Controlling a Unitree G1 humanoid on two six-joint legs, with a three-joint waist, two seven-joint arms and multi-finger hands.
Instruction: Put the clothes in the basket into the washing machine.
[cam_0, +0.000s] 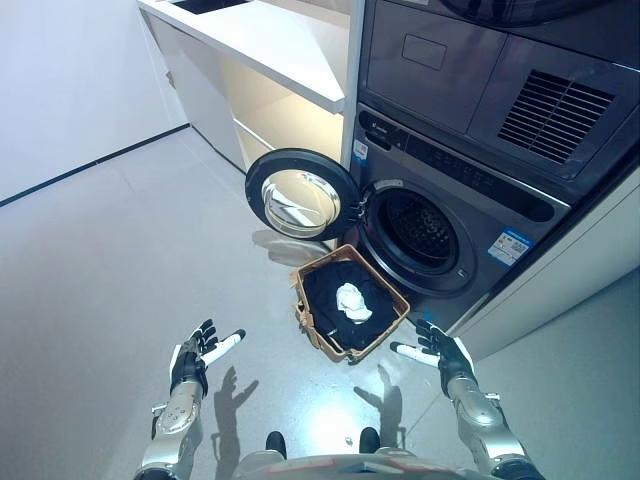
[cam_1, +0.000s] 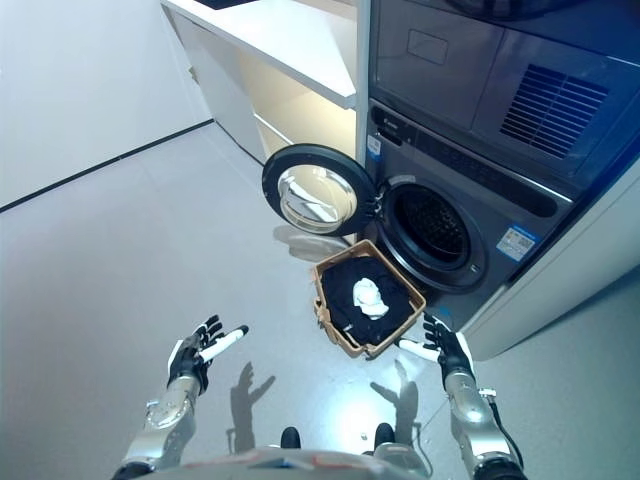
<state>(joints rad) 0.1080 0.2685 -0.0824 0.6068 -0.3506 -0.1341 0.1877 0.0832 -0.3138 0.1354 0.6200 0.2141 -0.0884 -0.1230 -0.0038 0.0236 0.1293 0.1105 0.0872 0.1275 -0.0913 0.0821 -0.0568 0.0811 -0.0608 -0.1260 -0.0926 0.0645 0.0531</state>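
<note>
Below, both hands — left hand (cam_0: 199, 352), right hand (cam_0: 441, 350) — splayed open beside square woven basket (cam_0: 384, 334) of dark clothes (cam_0: 335, 282).

Woven wicker basket (cam_0: 385, 335) – dark and white cloth inside; washing machine (cam_0: 450, 215) matt grey metal, door (cam_0: 300, 193) glass glossy

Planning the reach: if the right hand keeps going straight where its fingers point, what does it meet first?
Likely the basket: the right hand, open, points toward its near rim. Depth is unclear, so it might pass above the rim.
</note>
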